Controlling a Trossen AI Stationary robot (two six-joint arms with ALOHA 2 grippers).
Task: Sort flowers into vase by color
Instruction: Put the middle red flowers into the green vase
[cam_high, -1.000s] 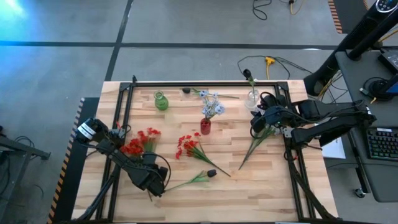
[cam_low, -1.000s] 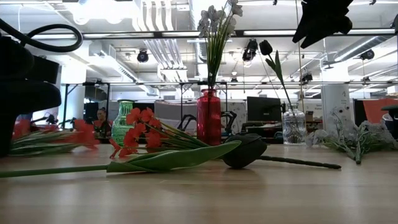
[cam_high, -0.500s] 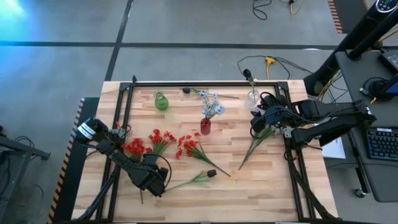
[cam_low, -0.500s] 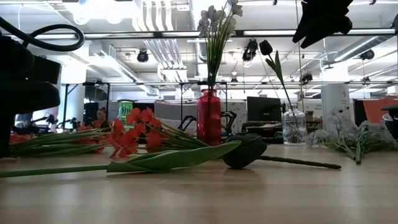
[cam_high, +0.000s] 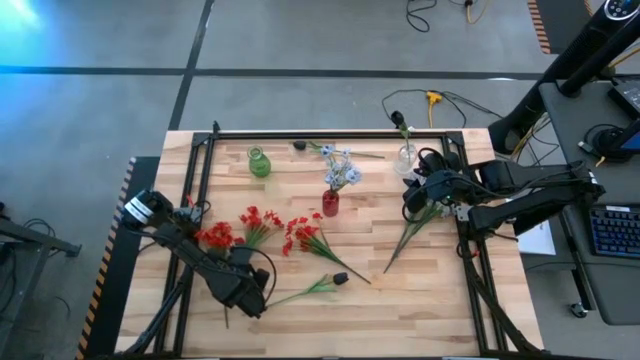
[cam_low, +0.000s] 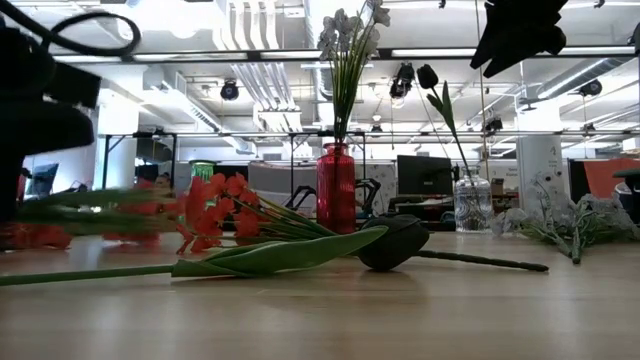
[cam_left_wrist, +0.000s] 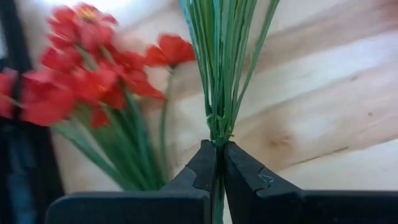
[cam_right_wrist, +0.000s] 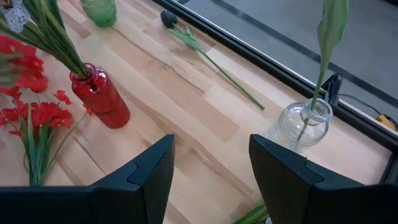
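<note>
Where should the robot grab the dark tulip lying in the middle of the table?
Probably the bare stalk of the dark tulip, below its leaf, away from the bud, with a claw coming straight down. It lies flat, the stalk is thin, and the bud looks too round to pinch.

No legible text, labels, brand marks, numbers or signs anywhere on the table, vases, arms or in the room behind. Monitors in the background of the low view show nothing readable.
</note>
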